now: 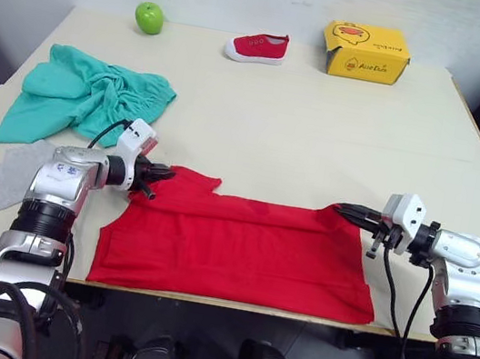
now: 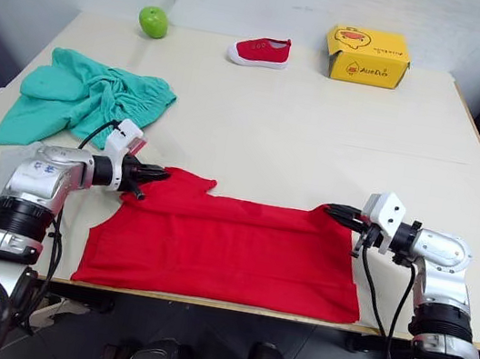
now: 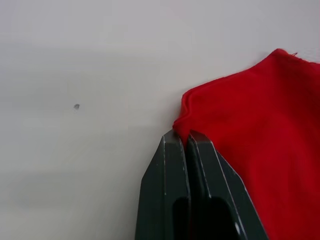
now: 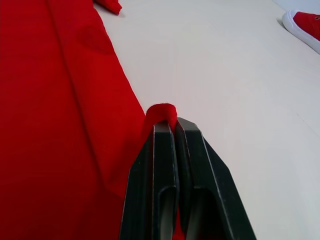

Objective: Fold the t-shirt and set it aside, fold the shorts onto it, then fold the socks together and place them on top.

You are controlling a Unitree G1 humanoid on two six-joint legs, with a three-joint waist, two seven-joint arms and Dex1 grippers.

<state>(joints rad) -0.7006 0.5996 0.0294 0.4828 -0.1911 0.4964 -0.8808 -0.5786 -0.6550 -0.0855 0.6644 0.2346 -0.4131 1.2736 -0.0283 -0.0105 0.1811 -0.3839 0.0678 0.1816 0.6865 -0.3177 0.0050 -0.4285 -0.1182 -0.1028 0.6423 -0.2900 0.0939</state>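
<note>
Both grippers, left [image 1: 164, 172] and right [image 1: 342, 209], pinch the t-shirt [image 1: 238, 248] on the cream table [image 1: 321, 138].

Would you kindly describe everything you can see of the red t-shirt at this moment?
The t-shirt is bright red, soft-looking cloth, lying flat as a wide band along the near edge of the pale table, apparently folded over, with faint creases. Its far edge rises into small peaks at both ends. The left gripper is shut on the far left corner, and the right gripper is shut on the far right corner, a small fold of cloth pinched between its fingers. It lies apart from everything else on the table.
</note>
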